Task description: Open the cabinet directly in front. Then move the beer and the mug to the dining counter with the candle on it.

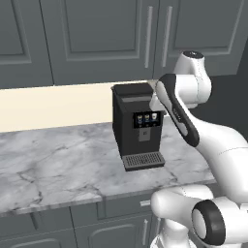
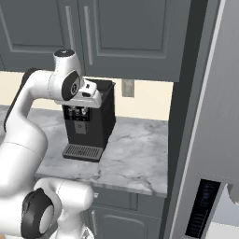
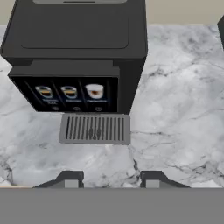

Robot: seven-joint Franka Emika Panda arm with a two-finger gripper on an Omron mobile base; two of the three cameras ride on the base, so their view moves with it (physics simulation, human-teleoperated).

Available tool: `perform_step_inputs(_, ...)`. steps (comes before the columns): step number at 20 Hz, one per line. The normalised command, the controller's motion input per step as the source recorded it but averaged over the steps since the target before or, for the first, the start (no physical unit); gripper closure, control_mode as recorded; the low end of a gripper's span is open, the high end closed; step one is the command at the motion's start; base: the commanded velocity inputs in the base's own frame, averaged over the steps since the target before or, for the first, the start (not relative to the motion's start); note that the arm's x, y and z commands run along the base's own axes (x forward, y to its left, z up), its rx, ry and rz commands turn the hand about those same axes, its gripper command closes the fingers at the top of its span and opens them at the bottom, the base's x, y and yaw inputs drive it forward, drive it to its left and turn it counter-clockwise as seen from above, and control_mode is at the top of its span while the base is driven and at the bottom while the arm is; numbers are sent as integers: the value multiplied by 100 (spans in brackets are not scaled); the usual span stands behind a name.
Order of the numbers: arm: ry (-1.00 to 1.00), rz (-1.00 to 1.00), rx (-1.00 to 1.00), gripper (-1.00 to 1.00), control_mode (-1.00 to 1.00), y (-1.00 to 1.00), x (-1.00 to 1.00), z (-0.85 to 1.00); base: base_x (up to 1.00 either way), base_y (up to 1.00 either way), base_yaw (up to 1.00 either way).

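Dark grey cabinet [image 1: 109, 36] doors, shut, span the top of the left base view; below centre, a black coffee machine [image 1: 137, 125] stands on the marble worktop [image 1: 58, 164]. Right base view: cabinet doors upper left, silver handles vertical; machine at centre left, behind the white arm. Hand view: pincer [image 3: 108, 180] at bottom centre, fingertips [image 3: 70, 179] apart, released, grasping nothing, above machine and worktop.

The cabinet [image 1: 97, 38] doors look matt dark grey, painted smooth, with brushed silver metal bar handles [image 1: 148, 36]. The worktop [image 1: 58, 160] is polished grey-veined white marble. The coffee machine [image 1: 137, 123] seems matt black plastic, its drip grille [image 3: 95, 128] ribbed grey metal.
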Motion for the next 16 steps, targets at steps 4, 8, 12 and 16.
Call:
perform_step_inputs(4, -11, 0, 1, -100, -100, -3, -22, 2, 0, 0, 0)
perform_step_inputs(8, -40, 1, 6, -100, -100, -1, -54, 21, 0, 0, 0)
perform_step_inputs(12, -56, 4, 12, -100, -100, -4, -66, 34, 0, 0, 0)
perform_step_inputs(16, -57, 4, 16, -100, -100, -13, -71, 34, 0, 0, 0)
